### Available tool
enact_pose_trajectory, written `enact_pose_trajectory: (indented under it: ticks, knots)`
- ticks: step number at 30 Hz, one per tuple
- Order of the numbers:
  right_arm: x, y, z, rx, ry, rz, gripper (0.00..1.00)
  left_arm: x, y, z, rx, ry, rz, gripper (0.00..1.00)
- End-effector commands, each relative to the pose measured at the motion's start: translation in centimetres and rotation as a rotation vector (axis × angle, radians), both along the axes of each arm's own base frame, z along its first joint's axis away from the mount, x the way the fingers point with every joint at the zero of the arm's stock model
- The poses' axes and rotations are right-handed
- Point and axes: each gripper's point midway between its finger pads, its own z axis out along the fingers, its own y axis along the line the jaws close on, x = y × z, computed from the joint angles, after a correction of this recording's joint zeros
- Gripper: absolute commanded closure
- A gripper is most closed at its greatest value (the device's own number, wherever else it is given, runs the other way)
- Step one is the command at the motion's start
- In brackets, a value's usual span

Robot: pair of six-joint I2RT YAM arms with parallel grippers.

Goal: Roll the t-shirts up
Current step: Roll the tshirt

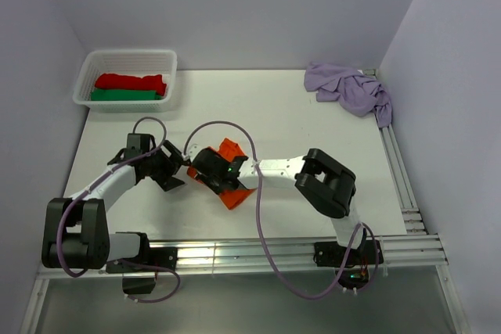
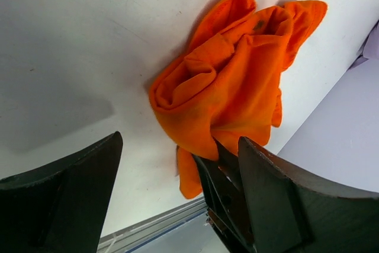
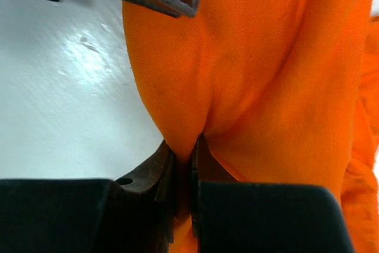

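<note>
The orange t-shirt [image 1: 239, 195] lies crumpled in a heap on the white counter [image 1: 313, 131], toward its near side, between the two arms. The right tool [image 3: 190, 152] is pinched almost closed on a fold of the shirt's cloth. The left tool [image 2: 177, 191] hovers just beside the heap, jaws spread wide, gripping nothing. The lilac t-shirt [image 1: 348, 87] sits bunched in the far right corner, well apart. A white basket [image 1: 129, 54] at the far left holds a red roll [image 1: 129, 81] and a green roll [image 1: 121, 95].
</note>
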Motion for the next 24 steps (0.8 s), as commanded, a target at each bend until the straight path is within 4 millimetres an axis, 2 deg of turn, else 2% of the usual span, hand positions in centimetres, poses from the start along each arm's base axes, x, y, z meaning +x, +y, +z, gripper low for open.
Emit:
enact_pose_trajectory:
  ticks: [1,5,7,8,13,18,19,23,24]
  knots:
    - [-2.5,1.5,0.0,0.106,0.191,-0.001,1.0,1.5,-0.1,1.4,0.009,-0.062,-0.02,0.15]
    - [-3.1,2.5,0.7,0.217,0.313,-0.028,1.0,2.5,-0.1,1.5,0.015,-0.093,-0.024,0.15]
    - [-2.6,2.3,0.5,0.253,0.378,-0.05,1.0,2.8,-0.2,1.1,0.019,-0.096,-0.028,0.15]
    - [-3.3,2.6,0.4,0.285,0.442,-0.036,1.0,2.9,-0.2,1.0,0.019,-0.096,-0.033,0.15]
    - [-1.8,1.5,0.5,0.376,0.541,-0.074,1.0,3.3,-0.2,-0.2,0.055,-0.069,-0.04,0.16]
    - [-1.5,1.0,0.4,0.4,0.585,-0.065,1.0,4.4,-0.5,-0.3,0.058,-0.07,-0.042,0.27]
    - [-1.4,1.0,0.5,0.409,0.594,-0.067,1.0,4.8,-0.9,0.0,0.065,-0.079,-0.049,0.31]
    - [-1.5,1.1,0.8,0.446,0.609,-0.049,1.0,5.7,-2.0,-0.3,0.095,-0.057,-0.078,0.34]
    - [-1.6,1.2,0.9,0.452,0.61,-0.043,1.0,6.1,-2.6,0.1,0.1,-0.069,-0.09,0.37]
